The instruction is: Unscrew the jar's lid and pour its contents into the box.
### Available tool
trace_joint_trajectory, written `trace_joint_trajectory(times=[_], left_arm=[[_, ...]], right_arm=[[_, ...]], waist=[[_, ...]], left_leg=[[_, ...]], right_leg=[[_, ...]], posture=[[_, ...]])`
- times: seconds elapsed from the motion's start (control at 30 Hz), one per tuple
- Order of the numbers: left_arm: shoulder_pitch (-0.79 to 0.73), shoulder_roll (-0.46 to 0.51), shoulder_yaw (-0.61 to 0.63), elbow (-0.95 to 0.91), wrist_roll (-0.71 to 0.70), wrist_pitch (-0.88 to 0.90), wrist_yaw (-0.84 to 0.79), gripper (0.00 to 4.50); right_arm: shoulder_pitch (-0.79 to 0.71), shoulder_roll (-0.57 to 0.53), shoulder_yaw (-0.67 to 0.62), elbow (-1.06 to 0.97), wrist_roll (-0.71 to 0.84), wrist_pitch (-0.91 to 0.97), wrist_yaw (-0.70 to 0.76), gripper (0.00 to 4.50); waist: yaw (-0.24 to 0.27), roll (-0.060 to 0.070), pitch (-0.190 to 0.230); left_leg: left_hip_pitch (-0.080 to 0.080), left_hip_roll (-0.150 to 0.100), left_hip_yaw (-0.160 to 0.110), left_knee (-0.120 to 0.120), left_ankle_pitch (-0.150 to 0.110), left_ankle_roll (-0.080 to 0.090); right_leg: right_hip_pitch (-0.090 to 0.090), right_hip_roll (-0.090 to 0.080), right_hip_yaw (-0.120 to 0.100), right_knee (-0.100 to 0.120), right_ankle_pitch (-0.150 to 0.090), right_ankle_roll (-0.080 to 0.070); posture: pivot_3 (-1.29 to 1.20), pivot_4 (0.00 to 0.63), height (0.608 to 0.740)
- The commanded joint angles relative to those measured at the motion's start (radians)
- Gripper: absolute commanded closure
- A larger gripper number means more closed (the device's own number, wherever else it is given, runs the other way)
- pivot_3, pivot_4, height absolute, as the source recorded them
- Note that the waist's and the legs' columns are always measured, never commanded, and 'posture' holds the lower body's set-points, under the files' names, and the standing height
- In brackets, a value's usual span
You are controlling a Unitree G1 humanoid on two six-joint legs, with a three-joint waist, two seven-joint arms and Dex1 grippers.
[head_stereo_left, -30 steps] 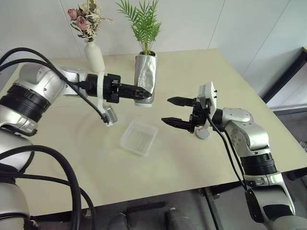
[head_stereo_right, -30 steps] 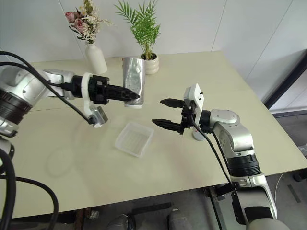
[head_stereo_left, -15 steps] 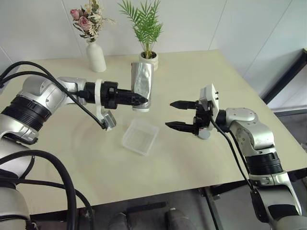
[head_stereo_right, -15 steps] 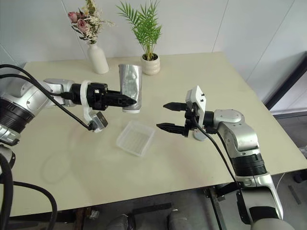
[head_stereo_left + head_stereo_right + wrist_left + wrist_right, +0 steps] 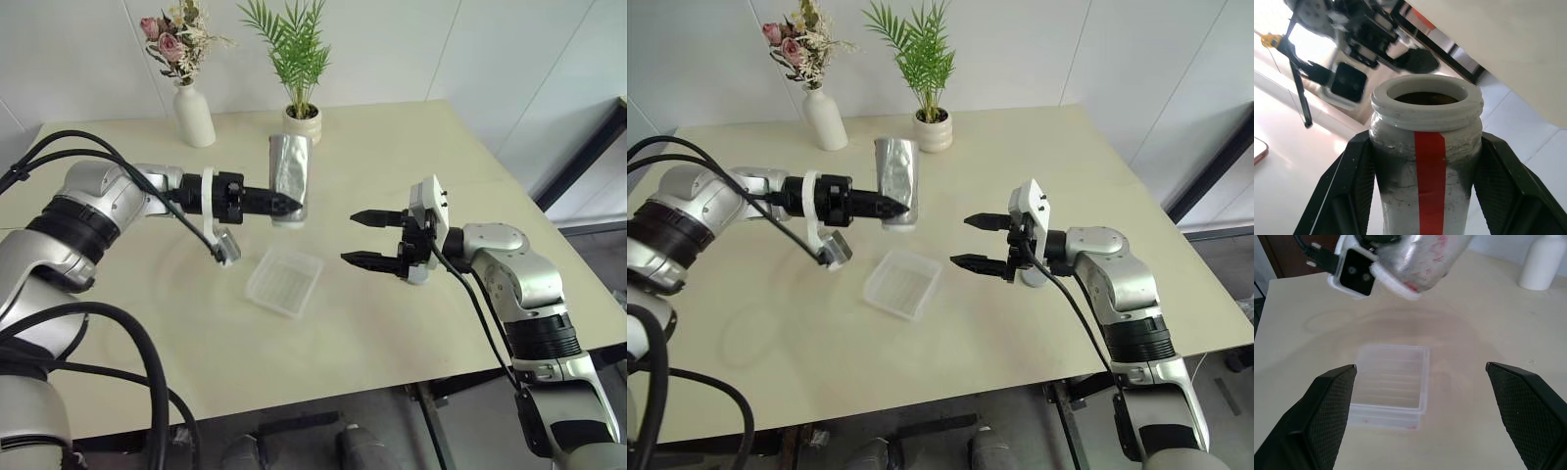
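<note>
Item: jar [image 5: 290,180], lid off, clamped in my left gripper [image 5: 291,205], inverted in air over box [image 5: 285,281]. My right gripper [image 5: 361,237] spread wide, empty, beside box. Risk: contents may drop onto table [image 5: 411,157], missing box.

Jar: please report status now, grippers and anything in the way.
Left gripper shut on jar, lid off. Right gripper open, empty. Jar held above box. Nothing in the way.
</note>
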Motion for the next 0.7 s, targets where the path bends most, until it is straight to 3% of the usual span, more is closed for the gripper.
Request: trace_joint_trajectory(times=[0.03, 0.23, 0.3, 0.53, 0.7], left_arm=[[-0.065, 0.003, 0.005, 0.045, -0.021, 0.030, 0.039, 2.05], [0.105, 0.065, -0.024, -0.207, -0.061, -0.043, 0.005, 2.05], [0.086, 0.064, 0.005, -0.200, -0.082, -0.045, -0.026, 2.05], [0.017, 0.048, 0.019, -0.085, -0.101, -0.025, -0.040, 2.05], [0.033, 0.061, 0.075, -0.064, -0.209, -0.096, -0.106, 2.05]], right_arm=[[-0.006, 0.000, -0.018, -0.037, 0.018, 0.000, -0.004, 0.04], [0.019, 0.010, -0.021, -0.063, 0.024, 0.008, -0.023, 0.04], [0.027, 0.007, -0.022, -0.070, 0.027, 0.011, -0.024, 0.04], [0.020, 0.007, -0.027, -0.059, 0.024, 0.003, -0.027, 0.04], [0.026, 0.008, -0.026, -0.070, 0.028, 0.006, -0.030, 0.04]], waist=[[-0.004, 0.000, 0.000], [-0.003, 0.000, 0.000], [0.000, -0.005, 0.003], [-0.003, -0.005, 0.003], [-0.002, -0.005, 0.003]], left_leg=[[0.000, -0.001, 0.000, 0.000, 0.000, 0.001], [0.001, 0.001, 0.001, -0.003, 0.000, -0.001], [-0.001, 0.001, 0.001, -0.002, 0.000, -0.002], [0.001, -0.001, 0.001, -0.001, -0.001, -0.001], [0.001, 0.000, 0.000, -0.001, -0.001, -0.001]], right_leg=[[0.000, -0.001, 0.001, -0.001, 0.000, 0.000], [-0.001, 0.000, 0.001, -0.001, -0.001, 0.000], [-0.003, 0.000, 0.000, 0.000, -0.001, 0.000], [0.001, -0.001, 0.001, -0.001, -0.001, 0.000], [0.000, -0.001, 0.000, 0.001, -0.001, 0.000]], posture=[[0.00, 0.150, 0.740], [0.00, 0.150, 0.740], [0.00, 0.150, 0.740], [0.00, 0.150, 0.740], [0.00, 0.150, 0.740]])
